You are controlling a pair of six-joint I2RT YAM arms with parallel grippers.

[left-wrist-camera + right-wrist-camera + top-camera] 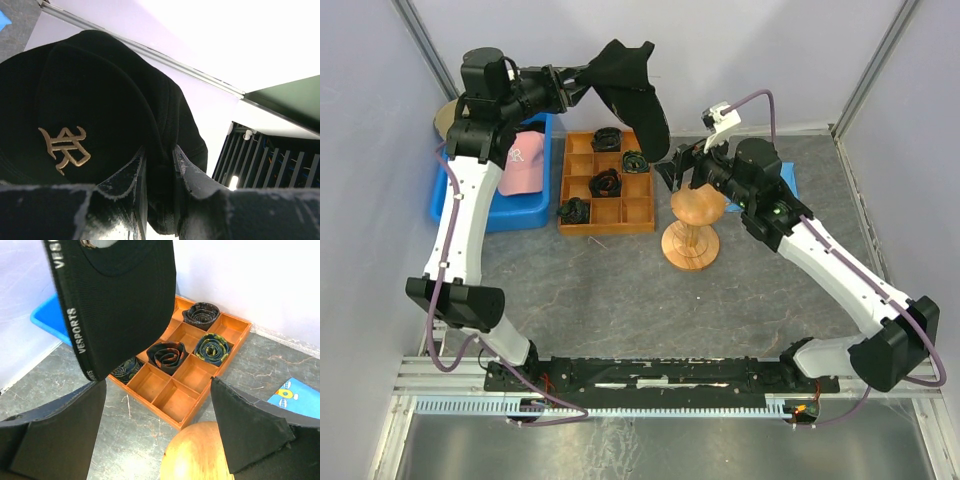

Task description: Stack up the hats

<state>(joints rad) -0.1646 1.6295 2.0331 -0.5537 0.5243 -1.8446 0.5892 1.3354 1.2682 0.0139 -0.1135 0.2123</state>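
The right pincer (157, 385) stands wide open, its 2 dark padded fingers (55, 435) filling the lower corners. A black cap (120, 295) hangs at upper left, its inner band printed VESPORTS in white. Behind it a wooden tray (172, 401) of square compartments sits on the grey tabletop (250, 370). 3 coiled bundles (167, 354) show fully, and a 4th is part-hidden by the cap. A rounded wooden knob (197, 455) rises between the fingers. A blue bin (50, 315) lies far left, a blue printed cloth (295, 395) at right.

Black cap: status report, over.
Left pincer shut on black cap, aloft. Right pincer open by its lower edge, above wooden stand. Stand top bare. Pink cap in blue bin.
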